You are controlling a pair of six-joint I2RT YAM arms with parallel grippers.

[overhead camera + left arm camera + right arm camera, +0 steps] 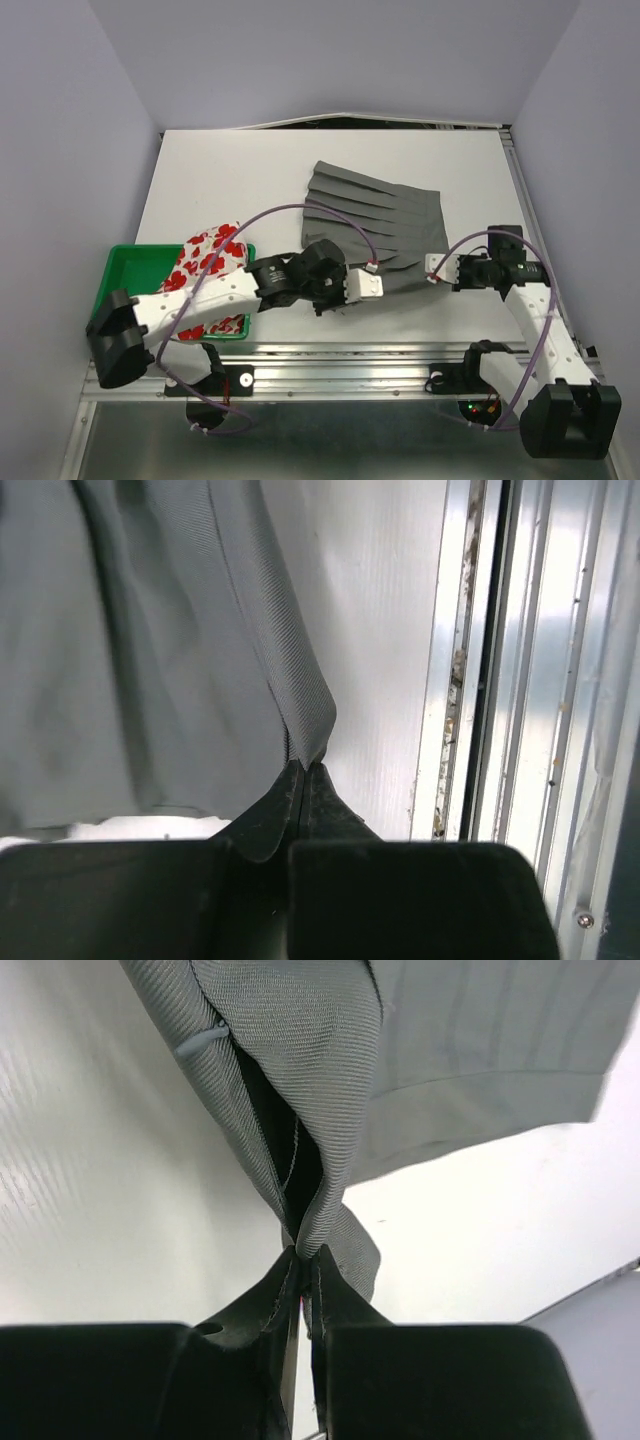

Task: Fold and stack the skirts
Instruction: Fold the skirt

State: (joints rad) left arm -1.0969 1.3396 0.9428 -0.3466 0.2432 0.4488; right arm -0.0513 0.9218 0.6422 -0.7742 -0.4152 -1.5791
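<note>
The left hand (303, 770) and right hand (303, 1252) each pinch a near corner of the dark grey pleated cloth skirt (375, 215) spread beyond them, apparently starting its fold, which needs both corners lifted forward together.

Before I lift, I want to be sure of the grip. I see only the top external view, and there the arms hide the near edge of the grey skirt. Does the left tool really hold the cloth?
Observer: Yes. The left wrist view shows the left tool shut on a corner of the grey skirt, pinched right at the tips.
Operator: And the right one?
Observer: The right tool is shut on a bunched fold of the same skirt; the cloth gapes open just above the tips.
Operator: Is anything else caught on the left?
Observer: No, only grey cloth. Beside it are the bare white table and the metal rail.
</note>
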